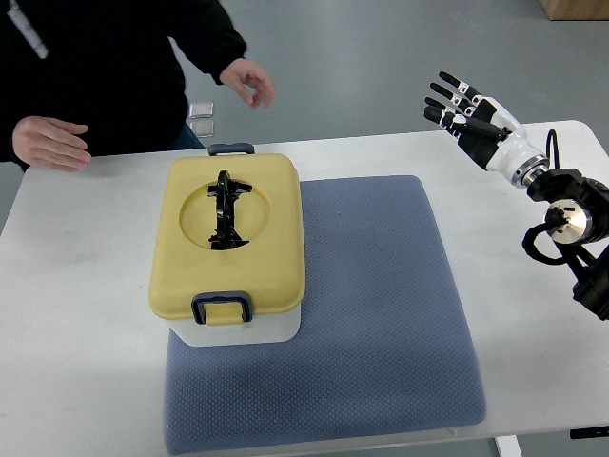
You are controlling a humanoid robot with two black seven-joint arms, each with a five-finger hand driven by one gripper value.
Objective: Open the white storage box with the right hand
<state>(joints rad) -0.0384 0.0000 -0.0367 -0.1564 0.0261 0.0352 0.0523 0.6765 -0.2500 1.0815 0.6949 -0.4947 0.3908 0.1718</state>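
Observation:
A white storage box (245,328) with a yellow lid (271,257) stands on the left part of a blue-grey mat (381,314). The lid is down, with a black handle (225,211) in a round recess on top. Dark blue latches sit at the near side (222,307) and the far side (231,149). My right hand (466,107) is raised above the table's far right corner, fingers spread, holding nothing, well apart from the box. My left arm is out of view.
A person in a black top stands at the table's far left, one hand (49,143) resting on the white table (76,314), the other hand (247,82) hovering beyond the box. The mat lies to the box's right.

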